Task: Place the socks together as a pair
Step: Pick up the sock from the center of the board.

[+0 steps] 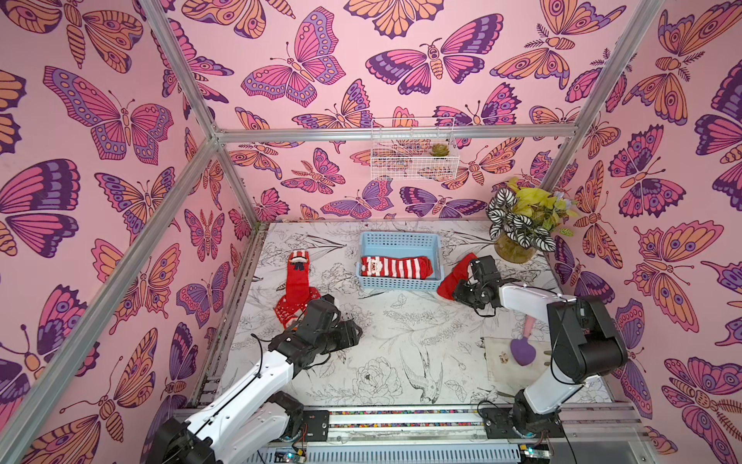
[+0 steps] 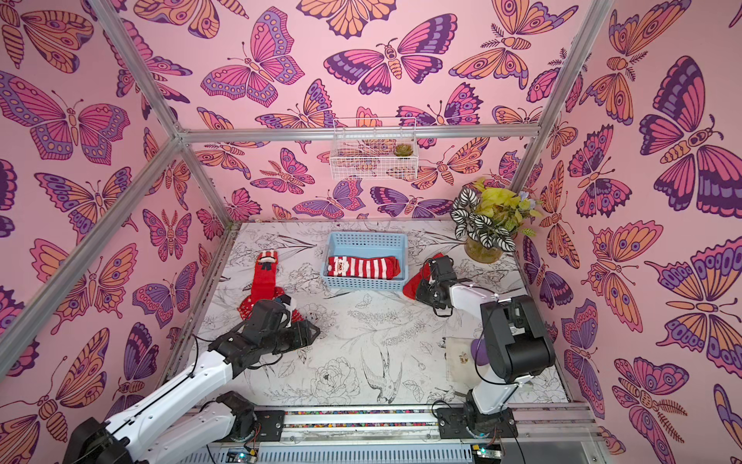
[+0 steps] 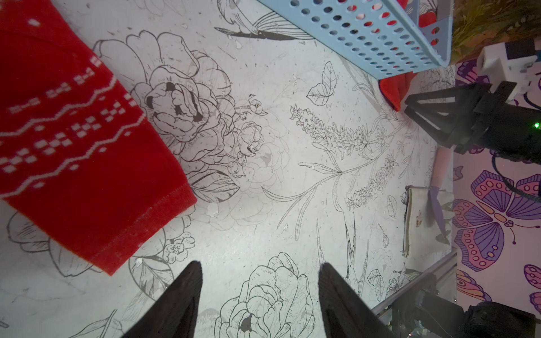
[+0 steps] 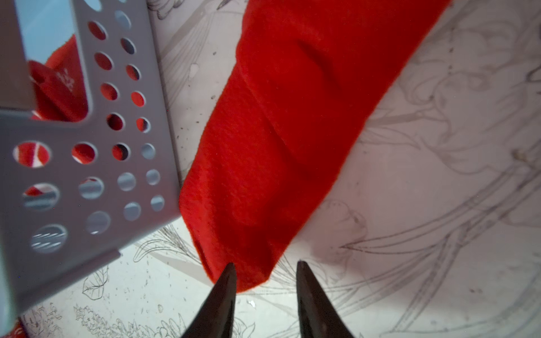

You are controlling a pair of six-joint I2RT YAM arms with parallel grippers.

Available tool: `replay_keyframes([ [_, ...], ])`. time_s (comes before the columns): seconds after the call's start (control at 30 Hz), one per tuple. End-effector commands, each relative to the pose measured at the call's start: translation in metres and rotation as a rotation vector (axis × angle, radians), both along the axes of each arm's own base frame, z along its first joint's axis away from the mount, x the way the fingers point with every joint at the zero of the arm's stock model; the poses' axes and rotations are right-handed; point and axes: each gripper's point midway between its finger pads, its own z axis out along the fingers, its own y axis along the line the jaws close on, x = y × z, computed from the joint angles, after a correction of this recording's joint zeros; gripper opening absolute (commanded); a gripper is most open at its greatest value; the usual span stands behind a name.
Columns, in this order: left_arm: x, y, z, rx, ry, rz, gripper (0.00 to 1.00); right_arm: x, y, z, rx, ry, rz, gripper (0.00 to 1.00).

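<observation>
Top views: floral-print table (image 1: 401, 341), butterfly walls (image 1: 321, 60)

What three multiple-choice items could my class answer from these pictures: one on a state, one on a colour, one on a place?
1. The left hand is:
A. shut on a sock
B. open and empty
C. out of sight

2. The unpatterned sock by the right hand is:
A. green
B. white
C. red

3. The striped sock lies:
A. in the blue basket
B. in the left hand
C. under the right hand

Key:
1 B, its fingers stand apart with only table between them.
2 C, the right wrist view shows it red all over.
3 A, both top views show it inside the basket's walls.
</observation>
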Motion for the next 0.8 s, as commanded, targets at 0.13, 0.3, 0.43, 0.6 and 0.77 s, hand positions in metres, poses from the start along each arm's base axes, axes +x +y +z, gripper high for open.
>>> replay_keyframes([
  [0.13, -0.004, 0.003, -0.008, 0.003, 0.021, 0.021, 0.65, 0.003, 0.01, -0.007, 0.057, 0.022, -0.005, 0.39],
  [0.3, -0.003, 0.001, -0.012, 0.014, 0.04, 0.015, 0.65, -0.001, 0.009, -0.015, 0.06, 0.039, -0.019, 0.39],
  [0.43, -0.002, 0.0, -0.014, 0.02, 0.052, 0.012, 0.65, -0.002, 0.008, -0.017, 0.059, 0.051, -0.026, 0.38],
  [0.6, -0.003, 0.001, -0.016, 0.02, 0.053, 0.015, 0.65, -0.013, 0.007, -0.013, 0.1, 0.065, -0.091, 0.39],
  [0.77, -0.006, 0.003, -0.019, 0.024, 0.058, 0.019, 0.65, -0.019, 0.008, -0.004, 0.167, 0.05, -0.159, 0.42],
])
